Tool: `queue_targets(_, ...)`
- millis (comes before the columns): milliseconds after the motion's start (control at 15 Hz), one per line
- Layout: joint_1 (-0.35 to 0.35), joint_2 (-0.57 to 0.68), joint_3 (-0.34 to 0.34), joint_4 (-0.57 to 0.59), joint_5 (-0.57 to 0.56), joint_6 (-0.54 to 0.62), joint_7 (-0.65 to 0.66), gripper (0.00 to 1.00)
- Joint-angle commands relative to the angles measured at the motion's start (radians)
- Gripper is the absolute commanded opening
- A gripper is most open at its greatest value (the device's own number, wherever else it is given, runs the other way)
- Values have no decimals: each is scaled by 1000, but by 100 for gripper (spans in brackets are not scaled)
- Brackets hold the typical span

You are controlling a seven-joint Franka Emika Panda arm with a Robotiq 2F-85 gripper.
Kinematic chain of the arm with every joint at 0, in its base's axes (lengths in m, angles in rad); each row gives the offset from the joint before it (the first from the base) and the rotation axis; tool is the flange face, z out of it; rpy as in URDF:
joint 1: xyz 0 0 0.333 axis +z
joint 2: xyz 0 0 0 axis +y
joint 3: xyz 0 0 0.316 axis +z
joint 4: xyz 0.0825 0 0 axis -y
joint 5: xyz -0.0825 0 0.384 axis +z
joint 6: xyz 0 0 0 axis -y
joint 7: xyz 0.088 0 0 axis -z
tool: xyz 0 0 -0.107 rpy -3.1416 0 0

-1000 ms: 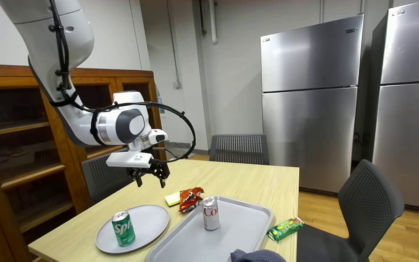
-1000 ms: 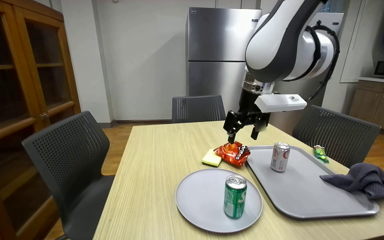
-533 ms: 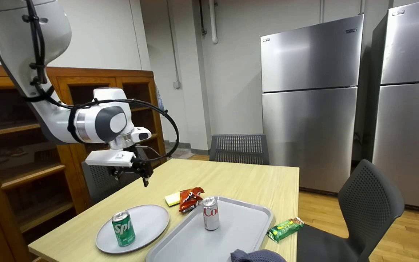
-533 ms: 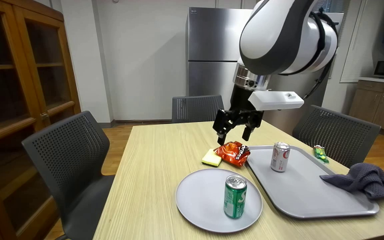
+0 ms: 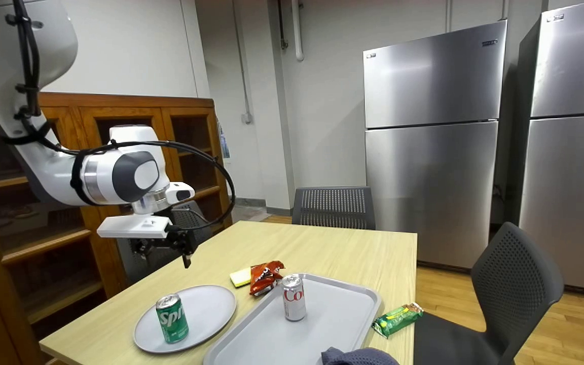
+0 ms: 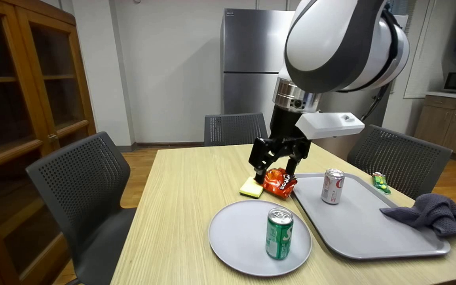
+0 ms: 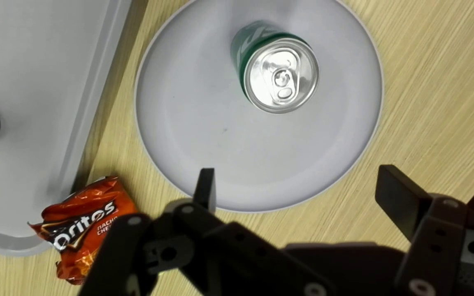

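Pale wooden tabletop (image 6: 188, 186) | round grey plastic-looking plate (image 7: 196, 123) toward one corner | black metal tool (image 7: 296, 183) above, spread wide, empty | green-and-silver cylindrical metal can (image 7: 276, 68) upright off-centre toward plate's rim; we'd judge a low sideways sweep could topple it

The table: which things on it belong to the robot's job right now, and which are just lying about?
Probably in the job, lying ahead of the open, empty fingers in the wrist view:
plate
green can standing on it

Apparently just lying about:
chip bag
yellow sponge
tray
silver can standing on it
snack bar
dark cloth over the tray's edge
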Motion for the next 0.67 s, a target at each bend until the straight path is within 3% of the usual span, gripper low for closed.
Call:
queue_targets(0, 11, -24, 4, -31, -16, -11, 39, 100)
queue_targets(600, 22, 64, 3, -13, -33, -5, 45, 100)
